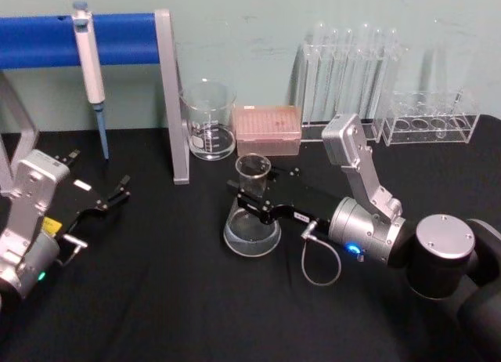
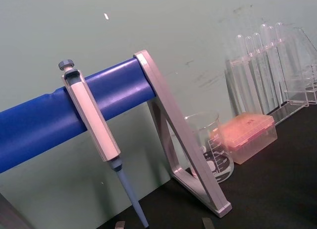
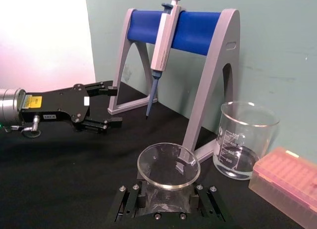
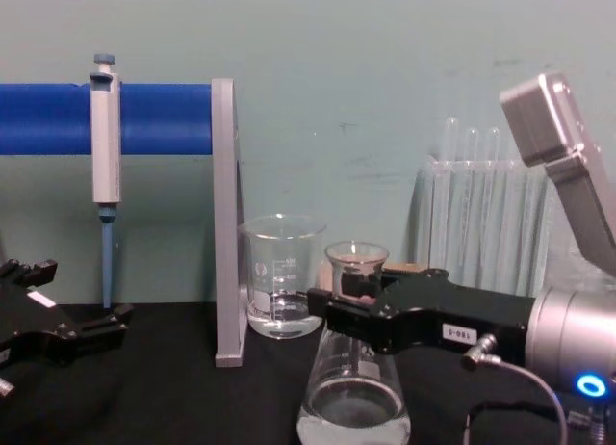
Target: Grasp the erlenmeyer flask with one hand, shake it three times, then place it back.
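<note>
The right pincer [image 1: 249, 202] reaches in from the right, low over the worktop. Its two black jaws are closed around a flask's neck. The left pincer [image 1: 119, 191] rests at the left side with its jaws spread apart, holding nothing.

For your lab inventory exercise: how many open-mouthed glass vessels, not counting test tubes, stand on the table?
2: the erlenmeyer flask mid-table, its neck inside the right claw, and the beaker behind it beside the pipette stand.

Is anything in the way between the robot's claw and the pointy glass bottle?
No. The right gripper is already at the erlenmeyer flask, one finger on each side of its neck. The beaker and the pink tip box stand behind it, out of the way. The left gripper waits open, off to the side.
</note>
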### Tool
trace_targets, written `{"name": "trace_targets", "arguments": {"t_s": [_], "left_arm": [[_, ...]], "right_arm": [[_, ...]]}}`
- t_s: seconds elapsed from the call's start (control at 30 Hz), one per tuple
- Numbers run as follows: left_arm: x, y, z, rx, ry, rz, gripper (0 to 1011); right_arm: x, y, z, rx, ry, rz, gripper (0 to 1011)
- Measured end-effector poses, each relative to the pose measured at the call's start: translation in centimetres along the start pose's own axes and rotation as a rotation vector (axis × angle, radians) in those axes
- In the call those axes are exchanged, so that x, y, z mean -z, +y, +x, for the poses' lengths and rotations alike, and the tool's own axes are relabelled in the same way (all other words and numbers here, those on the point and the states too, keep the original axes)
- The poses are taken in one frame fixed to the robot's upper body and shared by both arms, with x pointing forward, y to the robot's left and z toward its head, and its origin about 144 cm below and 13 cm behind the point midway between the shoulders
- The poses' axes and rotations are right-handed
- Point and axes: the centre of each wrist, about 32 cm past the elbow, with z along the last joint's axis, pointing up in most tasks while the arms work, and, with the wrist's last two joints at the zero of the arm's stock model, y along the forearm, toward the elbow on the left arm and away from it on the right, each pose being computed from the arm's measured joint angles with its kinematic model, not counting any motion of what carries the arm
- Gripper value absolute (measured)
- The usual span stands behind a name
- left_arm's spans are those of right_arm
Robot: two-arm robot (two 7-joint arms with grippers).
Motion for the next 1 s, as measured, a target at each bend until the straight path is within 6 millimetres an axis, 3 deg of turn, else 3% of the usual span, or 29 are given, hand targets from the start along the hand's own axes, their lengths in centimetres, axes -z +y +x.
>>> {"name": "trace_targets", "arguments": {"t_s": [1.0], "left_arm": [[0.00, 0.00, 0.00, 0.000, 0.000, 0.000, 1001]], "right_arm": [[0.95, 0.32, -0.32, -0.006, 0.001, -0.039, 457]]}}
